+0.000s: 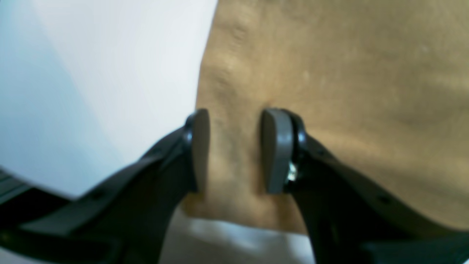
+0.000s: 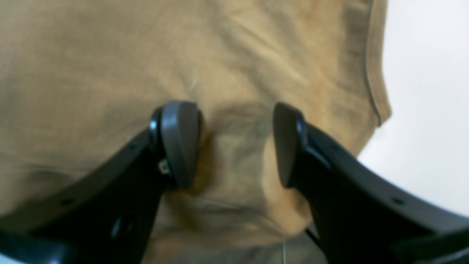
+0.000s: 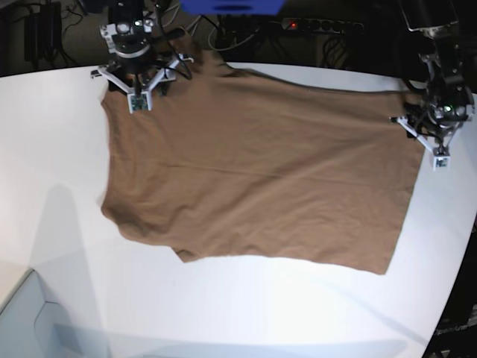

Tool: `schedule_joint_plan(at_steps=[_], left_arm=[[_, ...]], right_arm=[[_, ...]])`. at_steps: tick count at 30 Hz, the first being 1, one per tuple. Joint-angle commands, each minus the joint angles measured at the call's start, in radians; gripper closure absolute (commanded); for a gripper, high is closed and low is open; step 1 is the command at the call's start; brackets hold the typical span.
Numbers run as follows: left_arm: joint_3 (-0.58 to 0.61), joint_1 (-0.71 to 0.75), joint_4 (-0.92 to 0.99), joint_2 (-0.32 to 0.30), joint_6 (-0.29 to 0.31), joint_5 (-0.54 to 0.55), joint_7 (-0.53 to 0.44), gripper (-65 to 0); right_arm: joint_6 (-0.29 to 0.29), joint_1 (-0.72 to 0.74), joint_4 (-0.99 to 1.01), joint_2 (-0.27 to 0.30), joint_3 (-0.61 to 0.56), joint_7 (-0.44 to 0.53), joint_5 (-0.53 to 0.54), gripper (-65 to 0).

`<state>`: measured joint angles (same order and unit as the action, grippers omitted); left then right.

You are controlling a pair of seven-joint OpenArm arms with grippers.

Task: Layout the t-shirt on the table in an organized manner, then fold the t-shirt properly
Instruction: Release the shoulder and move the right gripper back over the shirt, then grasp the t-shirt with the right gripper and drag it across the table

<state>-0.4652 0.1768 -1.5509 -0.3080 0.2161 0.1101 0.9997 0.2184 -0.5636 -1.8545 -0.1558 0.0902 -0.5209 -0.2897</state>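
The brown t-shirt lies spread mostly flat on the white table, with a sleeve folded near the front left. My right gripper is at the shirt's far-left corner. In the right wrist view it is open, fingers raised above the t-shirt, near a hemmed edge. My left gripper is at the shirt's right edge. In the left wrist view it is open, hovering above the cloth by its edge, beside bare table.
A power strip and cables lie in the dark behind the table's far edge. A blue object sits at the top. The table's curved edge runs down the right side. A pale blue-grey surface shows at the bottom left.
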Motion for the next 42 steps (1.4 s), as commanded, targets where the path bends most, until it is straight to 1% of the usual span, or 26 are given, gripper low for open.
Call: schedule_joint_plan(at_steps=[1, 5, 8, 11, 14, 16, 18, 20, 21, 23, 27, 29, 31, 33, 36, 39, 42], left_arm=[[-0.01, 0.007, -0.044, -0.016, -0.002, -0.008, -0.005, -23.3], [-0.011, 0.057, -0.19, -0.016, -0.002, -0.006, -0.003, -23.3], [-0.011, 0.06, -0.276, -0.01, -0.002, -0.013, -0.003, -23.3], [-0.027, 0.048, -0.323, -0.007, -0.004, -0.006, -0.003, -23.3], [-0.033, -0.012, -0.322, 0.003, -0.004, -0.003, -0.003, -23.3], [-0.03, -0.067, -0.28, 0.03, -0.004, -0.013, -0.003, -23.3], [-0.028, -0.107, -0.221, 0.043, -0.004, -0.013, -0.006, -23.3], [-0.028, -0.133, -0.164, 0.046, -0.004, -0.011, -0.009, -23.3], [-0.027, -0.142, -0.138, 0.048, -0.004, -0.006, -0.012, -23.3], [-0.007, -0.162, -0.093, 0.06, -0.004, -0.013, -0.012, -23.3], [0.006, -0.161, -0.056, 0.066, -0.004, -0.014, -0.012, -23.3], [0.006, -0.159, -0.055, 0.076, -0.004, -0.014, -0.012, -23.3], [0.004, -0.159, -0.062, 0.083, -0.008, -0.014, -0.012, -23.3], [0.001, -0.159, -0.064, 0.083, -0.01, -0.014, -0.009, -23.3], [0.0, -0.159, -0.056, 0.082, -0.011, -0.014, -0.011, -23.2], [0.0, -0.159, -0.055, 0.085, -0.011, -0.014, -0.011, -23.2], [0.003, -0.159, -0.053, 0.085, -0.013, -0.014, -0.011, -23.2]], right_arm=[[0.005, -0.017, -0.035, -0.001, 0.001, 0.005, -0.012, -33.4], [0.005, -0.017, -0.119, -0.001, 0.001, 0.005, -0.012, -33.4], [0.005, -0.002, -0.152, -0.001, 0.001, 0.005, -0.012, -33.4], [0.005, 0.043, -0.156, -0.001, 0.003, 0.005, -0.013, -33.6], [0.005, 0.104, -0.153, 0.042, 0.003, 0.003, -0.013, -33.7], [0.005, 0.164, -0.153, 0.075, 0.003, 0.0, -0.013, -34.0], [0.005, 0.235, -0.153, 0.115, 0.003, -0.008, -0.013, -36.7], [0.005, 0.307, -0.133, 0.15, 0.003, -0.005, -0.013, -41.1], [0.005, 0.354, -0.113, 0.172, 0.003, -0.002, -0.013, -43.1], [0.005, 0.439, -0.056, 0.196, 0.004, 0.002, -0.013, -45.2], [0.005, 0.612, 0.12, 0.221, 0.009, 0.006, -0.01, -46.0], [0.005, 0.692, 0.238, 0.23, 0.01, 0.041, -0.01, -46.3], [0.005, 0.761, 0.385, 0.243, 0.004, 0.106, -0.01, -46.4], [0.013, 0.801, 0.473, 0.244, 0.004, 0.141, -0.01, -46.4], [0.083, 0.833, 0.563, 0.25, 0.007, 0.172, -0.01, -46.4], [0.086, 0.851, 0.632, 0.249, 0.009, 0.215, -0.01, -46.4], [0.086, 0.854, 0.665, 0.25, 0.009, 0.229, -0.01, -46.3]])
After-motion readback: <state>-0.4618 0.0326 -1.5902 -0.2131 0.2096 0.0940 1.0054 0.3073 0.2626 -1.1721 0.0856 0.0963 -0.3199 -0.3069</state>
